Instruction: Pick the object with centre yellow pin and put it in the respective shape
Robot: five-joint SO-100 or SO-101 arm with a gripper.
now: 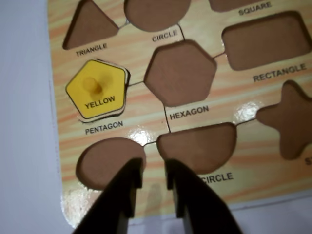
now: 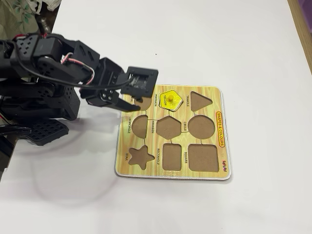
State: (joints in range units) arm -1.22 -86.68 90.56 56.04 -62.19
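Wrist view
- Board point(image 1: 146, 122): wood-grain shape puzzle, fills most of the frame, lying on a pale surface point(image 1: 24, 122).
- Pentagon point(image 1: 97, 90): the yellow piece, marked YELLOW, with a blurry yellow pin in the middle. It's sitting in the slot labelled PENTAGON, though it looks a tad skewed, with a dark edge showing along its right side.
- Empty slots: triangle point(image 1: 90, 24), circle point(image 1: 156, 13), hexagon point(image 1: 180, 73), rectangle point(image 1: 265, 41), star point(image 1: 290, 119), semicircle point(image 1: 197, 146) and an oval point(image 1: 108, 161); all bare brown.
- Hand point(image 1: 153, 178): two black fingers come up from the bottom edge, a small gap between the tips, nothing in them. The tips are over the board's near edge, between the oval and the semicircle, below and right of the pentagon.

Fixed view
- Board point(image 2: 222, 127): flat on the white surface point(image 2: 219, 44), right of the arm.
- Pentagon point(image 2: 171, 99): in the top row, left of the triangle slot point(image 2: 199, 101), pin sticking up.
- Arm point(image 2: 53, 63): black, reaching in from the left.
- Hand point(image 2: 138, 101): over the board's top-left corner, just left of the pentagon and clear of it. Fingers only slightly apart, holding nothing.
- Other slots: star point(image 2: 141, 156) at bottom left, square point(image 2: 203, 157) at bottom right, both empty.
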